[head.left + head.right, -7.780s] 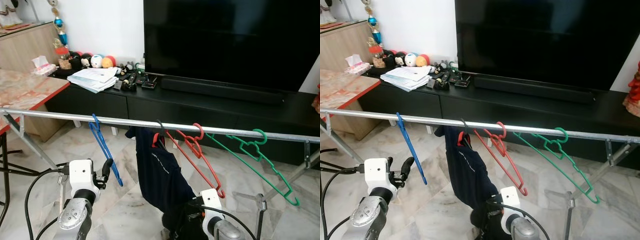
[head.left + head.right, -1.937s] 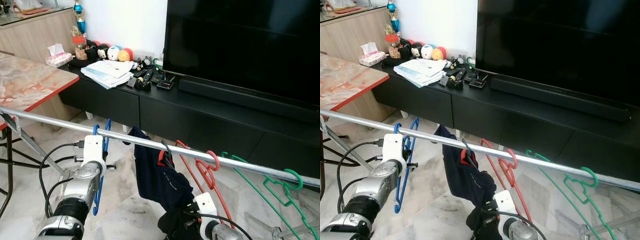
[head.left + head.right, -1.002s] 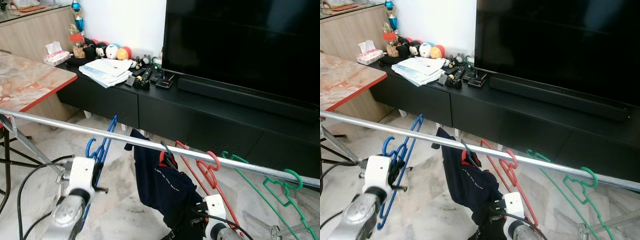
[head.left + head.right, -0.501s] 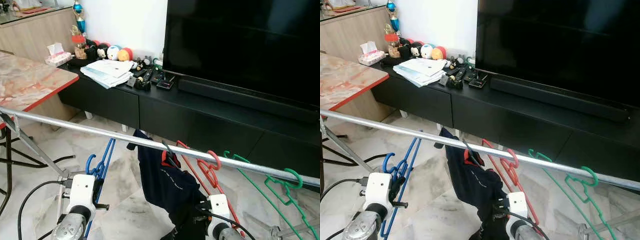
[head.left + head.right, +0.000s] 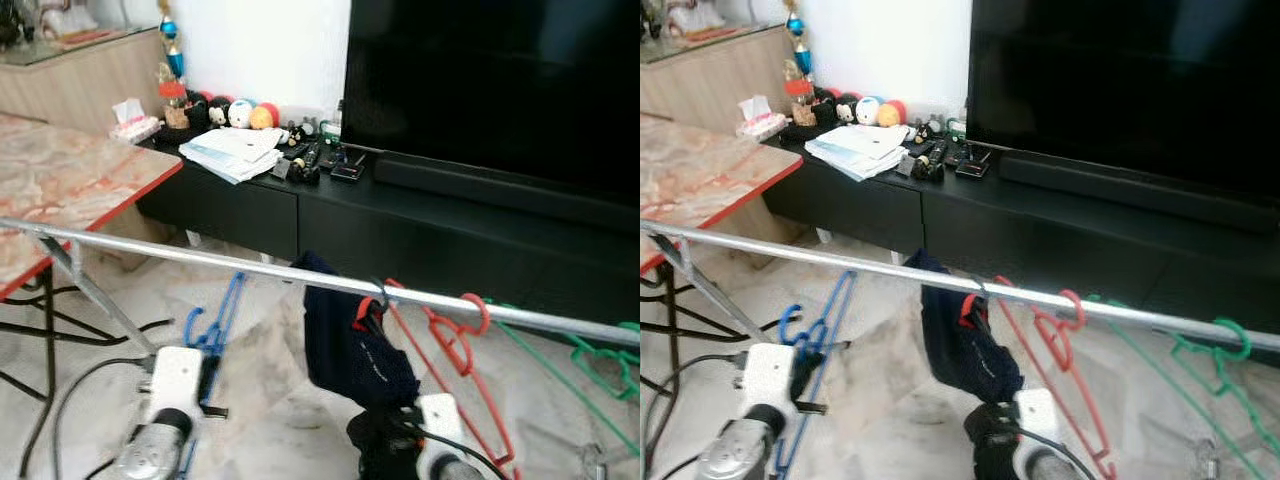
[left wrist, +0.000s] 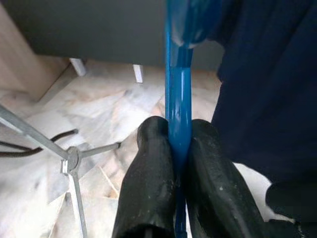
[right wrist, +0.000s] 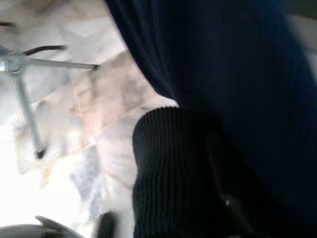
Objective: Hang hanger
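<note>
A blue hanger (image 5: pixel 218 318) is off the silver rail (image 5: pixel 180 255) and sits below it, its hook (image 5: pixel 192 325) free in the air. My left gripper (image 6: pixel 179 134) is shut on one of its thin blue bars, low on the left (image 5: pixel 205 372). A navy garment (image 5: pixel 358 345) hangs from the rail on a dark-hooked hanger. To its right hang a red hanger (image 5: pixel 452 340) and a green hanger (image 5: pixel 600 358). My right gripper (image 5: pixel 400 440) is low down against the garment's hem; its wrist view shows navy cloth and a ribbed cuff (image 7: pixel 173 168).
A big black TV (image 5: pixel 500 80) stands on a long black console (image 5: pixel 450 230) with papers (image 5: pixel 235 155) and toys. A marble table with a red edge (image 5: pixel 70 190) is at the left. The rack's slanted leg (image 5: pixel 100 300) and black cables (image 5: pixel 60 335) cross the marble floor.
The left gripper took the blue hanger off the rail and brought it down below the rail. The camera has since shifted, and the hanger stays low in the gripper.
</note>
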Motion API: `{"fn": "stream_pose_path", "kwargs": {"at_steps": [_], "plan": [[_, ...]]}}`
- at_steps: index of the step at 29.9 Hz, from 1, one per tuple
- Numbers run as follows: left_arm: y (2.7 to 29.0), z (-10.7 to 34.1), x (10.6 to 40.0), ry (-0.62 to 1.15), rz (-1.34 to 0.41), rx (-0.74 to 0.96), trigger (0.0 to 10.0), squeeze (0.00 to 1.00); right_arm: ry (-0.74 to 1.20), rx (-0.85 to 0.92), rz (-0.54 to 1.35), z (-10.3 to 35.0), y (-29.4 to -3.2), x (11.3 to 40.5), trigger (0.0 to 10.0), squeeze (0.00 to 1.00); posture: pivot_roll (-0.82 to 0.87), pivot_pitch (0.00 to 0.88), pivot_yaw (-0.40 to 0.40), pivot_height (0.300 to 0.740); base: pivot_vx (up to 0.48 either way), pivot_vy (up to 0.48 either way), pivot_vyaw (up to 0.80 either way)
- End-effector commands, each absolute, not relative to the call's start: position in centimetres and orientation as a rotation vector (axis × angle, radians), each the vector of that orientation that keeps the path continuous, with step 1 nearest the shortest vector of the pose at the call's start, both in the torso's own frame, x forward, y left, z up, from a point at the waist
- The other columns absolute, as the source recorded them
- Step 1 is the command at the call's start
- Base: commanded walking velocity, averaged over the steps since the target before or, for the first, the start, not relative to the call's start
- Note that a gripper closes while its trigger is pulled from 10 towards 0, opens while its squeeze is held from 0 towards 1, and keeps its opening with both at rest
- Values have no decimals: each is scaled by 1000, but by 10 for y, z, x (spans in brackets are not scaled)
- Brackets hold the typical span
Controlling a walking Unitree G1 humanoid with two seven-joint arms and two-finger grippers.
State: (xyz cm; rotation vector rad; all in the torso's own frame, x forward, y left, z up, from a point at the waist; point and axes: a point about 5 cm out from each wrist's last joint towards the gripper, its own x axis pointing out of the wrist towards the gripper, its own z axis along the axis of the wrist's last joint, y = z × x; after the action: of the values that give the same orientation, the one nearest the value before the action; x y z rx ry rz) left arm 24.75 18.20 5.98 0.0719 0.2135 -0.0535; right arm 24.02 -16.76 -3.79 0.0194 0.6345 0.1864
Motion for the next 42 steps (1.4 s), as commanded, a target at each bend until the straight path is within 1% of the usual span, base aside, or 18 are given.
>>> {"fn": "stream_pose_path", "kwargs": {"at_steps": [1, 7, 14, 26, 33, 42], "plan": [[187, 65, 249, 191, -47, 92, 10000, 0, 605, 21, 186, -32, -162, 247, 10000, 0, 75, 26, -7, 740, 0, 0, 0], [189, 64, 247, 191, -46, 82, 10000, 0, 613, 46, 132, -32, -169, 248, 10000, 0, 75, 36, -9, 740, 0, 0, 0], [188, 64, 247, 197, -50, 61, 10000, 0, 594, 63, 111, -30, -169, 250, 10000, 0, 79, 48, -11, 740, 0, 0, 0], [188, 64, 247, 196, -59, 68, 10000, 0, 577, 84, 97, -28, -168, 253, 10000, 0, 81, 50, -11, 740, 0, 427, 0], [188, 65, 247, 191, -71, 71, 10000, 0, 583, 85, 92, -27, -169, 253, 10000, 0, 82, 50, -9, 740, 0, 0, 0], [187, 65, 247, 189, -78, 69, 10000, 0, 593, 75, 114, -29, -166, 253, 10000, 0, 83, 51, -7, 740, 0, 0, -747]]}}
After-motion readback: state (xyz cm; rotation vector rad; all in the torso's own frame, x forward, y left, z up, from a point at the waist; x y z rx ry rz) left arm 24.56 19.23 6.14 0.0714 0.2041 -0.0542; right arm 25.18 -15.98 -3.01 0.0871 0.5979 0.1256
